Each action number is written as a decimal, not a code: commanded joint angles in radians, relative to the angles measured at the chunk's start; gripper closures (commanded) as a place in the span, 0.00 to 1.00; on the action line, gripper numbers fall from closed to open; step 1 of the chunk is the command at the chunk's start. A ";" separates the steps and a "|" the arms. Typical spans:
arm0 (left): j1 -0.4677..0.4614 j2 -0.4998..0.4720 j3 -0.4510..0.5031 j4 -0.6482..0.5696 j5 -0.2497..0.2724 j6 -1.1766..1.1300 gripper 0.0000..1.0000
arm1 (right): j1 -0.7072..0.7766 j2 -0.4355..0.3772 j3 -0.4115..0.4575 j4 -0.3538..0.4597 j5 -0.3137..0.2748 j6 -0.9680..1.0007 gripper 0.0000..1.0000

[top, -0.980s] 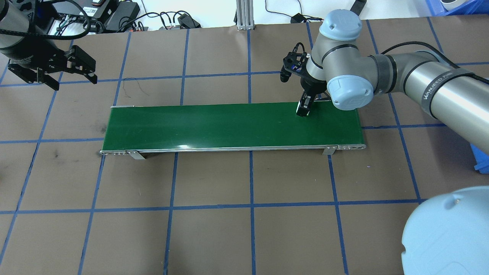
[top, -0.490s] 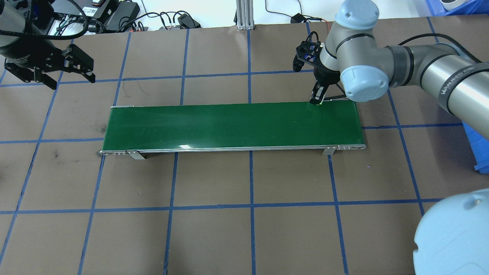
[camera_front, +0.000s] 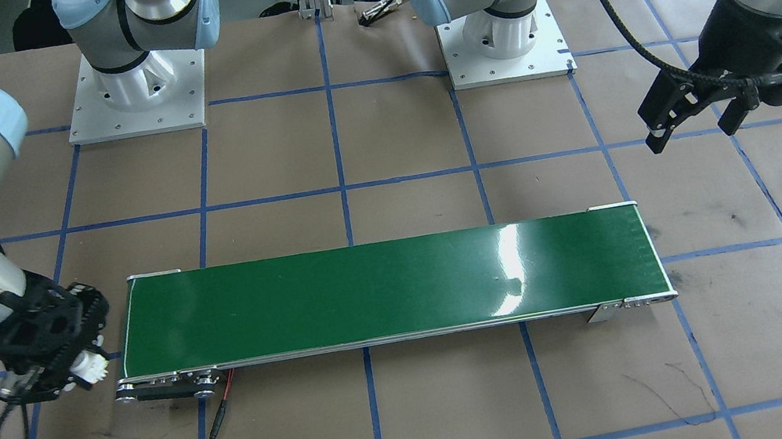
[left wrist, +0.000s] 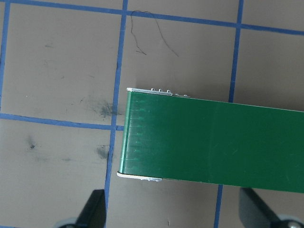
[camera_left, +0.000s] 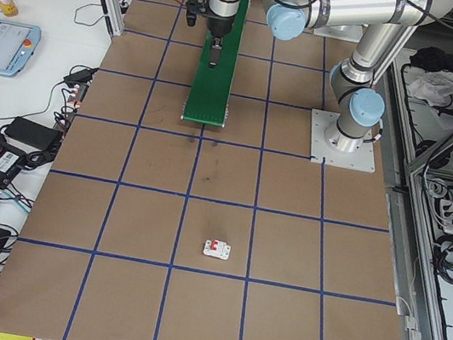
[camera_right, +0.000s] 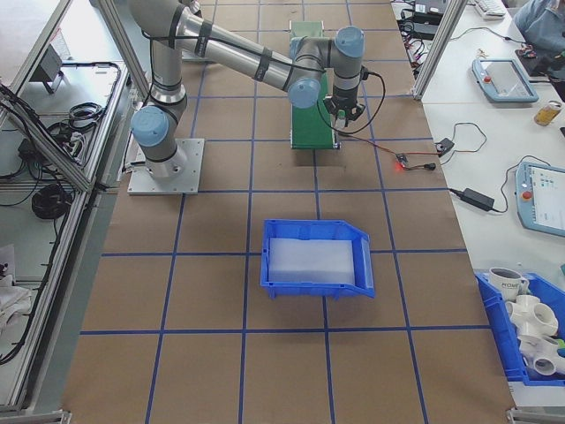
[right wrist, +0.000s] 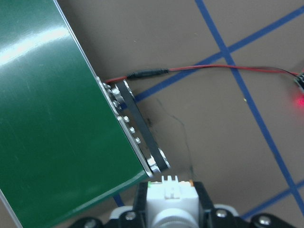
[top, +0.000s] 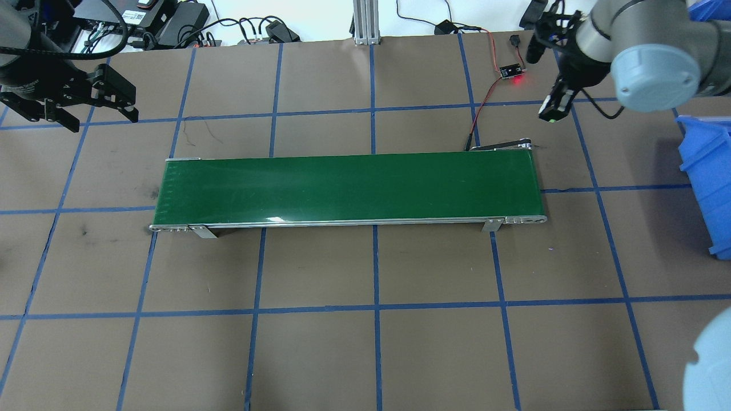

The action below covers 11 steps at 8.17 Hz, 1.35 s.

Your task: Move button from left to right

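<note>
The right gripper (right wrist: 168, 216) clamps the button (right wrist: 170, 197), its white ribbed body showing a green edge.

Button (right wrist: 171, 197) just beyond conveyor (right wrist: 52, 118) end.

In the right wrist view the button (right wrist: 172, 202) is cut off by the bottom edge, its cap unseen. In the overhead view it is small but visible between the right end effector (top: 551, 108) fingers. The left wrist view shows only two finger (left wrist: 92, 211) tips at its bottom edge.
</note>
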 commanded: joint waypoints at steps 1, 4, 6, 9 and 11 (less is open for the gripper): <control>0.000 0.025 -0.004 -0.001 -0.004 -0.001 0.00 | -0.200 -0.058 -0.008 0.034 -0.026 -0.238 1.00; 0.002 0.036 -0.009 -0.001 -0.006 0.000 0.00 | -0.475 -0.059 -0.008 0.050 0.013 -0.640 1.00; 0.002 0.032 -0.012 0.001 -0.003 0.000 0.00 | -0.649 -0.040 -0.007 0.045 0.041 -0.835 1.00; 0.002 0.016 -0.004 0.001 0.004 0.014 0.00 | -0.744 0.099 -0.007 0.033 0.098 -1.009 1.00; 0.000 0.024 -0.012 0.001 -0.004 0.013 0.00 | -0.744 0.165 0.021 -0.109 0.097 -1.022 1.00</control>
